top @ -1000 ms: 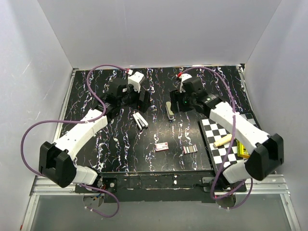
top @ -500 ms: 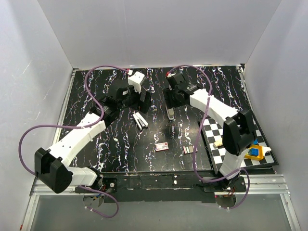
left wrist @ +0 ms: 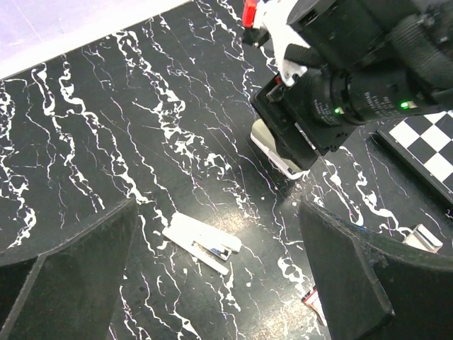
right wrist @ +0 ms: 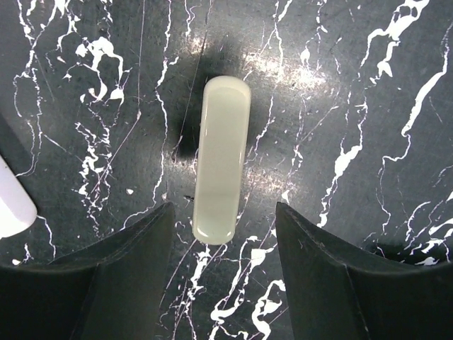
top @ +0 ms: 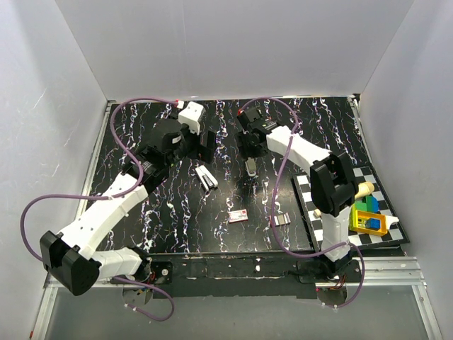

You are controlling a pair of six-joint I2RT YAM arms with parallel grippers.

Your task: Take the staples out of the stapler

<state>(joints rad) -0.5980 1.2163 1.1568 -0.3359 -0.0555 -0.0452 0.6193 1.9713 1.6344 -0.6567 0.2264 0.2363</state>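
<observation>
A cream stapler (top: 251,164) lies closed on the black marbled table (top: 156,212); in the right wrist view this stapler (right wrist: 221,159) runs lengthwise away from the camera. My right gripper (top: 249,145) hovers over it, open, and the right gripper (right wrist: 223,209) has one finger on each side of the stapler's near end without touching it. A white stapler lies on its side to the left. My left gripper (left wrist: 217,212) is wide open above that white stapler (left wrist: 202,243), holding nothing. No staples show inside the stapler.
A small red-and-white box (top: 238,216) and a short grey strip (top: 280,220) lie near the front. A checkered board (top: 315,195) at the right carries a wooden peg (top: 362,190) and yellow, blue and green blocks (top: 368,218). White walls surround the table.
The right arm has swung left and turned, bringing its gripper over the cream stapler with the jaws slightly narrower. The left arm shifted a little back and left, still open.
</observation>
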